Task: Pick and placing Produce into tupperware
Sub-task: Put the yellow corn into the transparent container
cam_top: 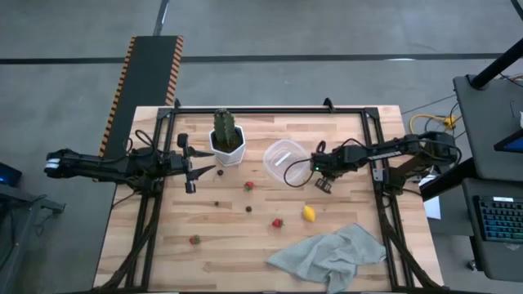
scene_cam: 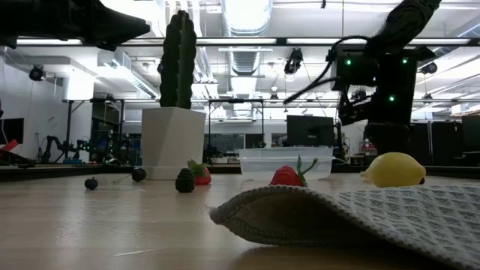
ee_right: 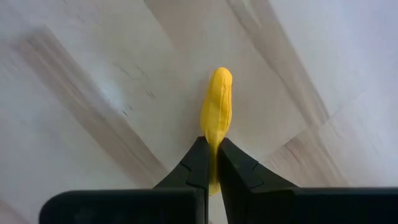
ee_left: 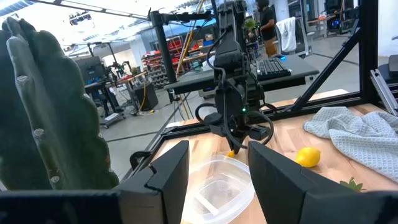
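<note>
Grip status: right gripper (ee_right: 211,165) is pinched shut on a small yellow banana-like piece (ee_right: 216,112), pointing down at the desk (cam_top: 163,245), just beside the tupperware (cam_top: 284,161) on its right-arm side. Only the piece's near end is between the jaws; most of it sticks out past them.

Risks:
- Shallow end-grip on a slim, smooth toy: it could pivot or slip out on the lift.
- The tupperware is light and clear; a bump from the gripper on the way over could shove it toward the plant pot (cam_top: 228,150).
- Releasing too high, the piece may bounce out.

Left gripper (ee_left: 214,168) hangs near the pot with its jaws part open, holding nothing.

Count, high view: three red strawberry pieces (cam_top: 248,186), (cam_top: 277,222), (cam_top: 194,239); one lemon (cam_top: 309,213); one banana piece, in the grip; three dark berries (cam_top: 216,204), (cam_top: 248,209) that I can make out. One tupperware, one pot with cactus, one grey cloth (cam_top: 331,255). Can't tell if the tupperware holds anything yet.
</note>
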Available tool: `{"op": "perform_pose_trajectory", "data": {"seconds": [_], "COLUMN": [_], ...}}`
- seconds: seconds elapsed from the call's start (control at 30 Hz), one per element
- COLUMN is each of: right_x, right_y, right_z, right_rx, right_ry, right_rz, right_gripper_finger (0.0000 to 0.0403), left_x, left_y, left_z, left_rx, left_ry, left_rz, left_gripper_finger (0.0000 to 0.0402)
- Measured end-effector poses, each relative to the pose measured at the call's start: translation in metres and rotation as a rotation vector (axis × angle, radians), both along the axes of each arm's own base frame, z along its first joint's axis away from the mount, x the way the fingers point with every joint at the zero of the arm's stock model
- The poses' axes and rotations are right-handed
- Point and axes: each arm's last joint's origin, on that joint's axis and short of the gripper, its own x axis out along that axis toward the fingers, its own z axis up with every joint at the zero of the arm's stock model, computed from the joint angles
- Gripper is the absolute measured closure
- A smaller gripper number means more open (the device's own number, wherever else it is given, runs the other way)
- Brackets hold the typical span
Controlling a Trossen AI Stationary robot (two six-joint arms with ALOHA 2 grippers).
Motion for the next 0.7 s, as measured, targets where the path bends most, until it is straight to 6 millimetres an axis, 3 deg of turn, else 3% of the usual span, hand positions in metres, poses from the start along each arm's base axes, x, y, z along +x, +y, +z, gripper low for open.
{"op": "perform_pose_trajectory", "data": {"seconds": [0.3, 0.7], "right_x": [0.007, 0.029], "right_y": [-0.001, -0.004], "right_z": [0.029, 0.088], "right_rx": [-0.013, -0.07], "right_ry": [-0.042, -0.27], "right_rz": [-0.001, 0.088], "right_gripper_finger": [0.0391, 0.0392], "left_x": [0.0, 0.0], "left_y": [0.0, 0.0], "left_z": [0.0, -0.001], "left_rx": [0.0, -0.001], "left_ry": [0.002, 0.002], "left_rz": [0.0, 0.0], "left_gripper_finger": [0.0251, 0.0251]}}
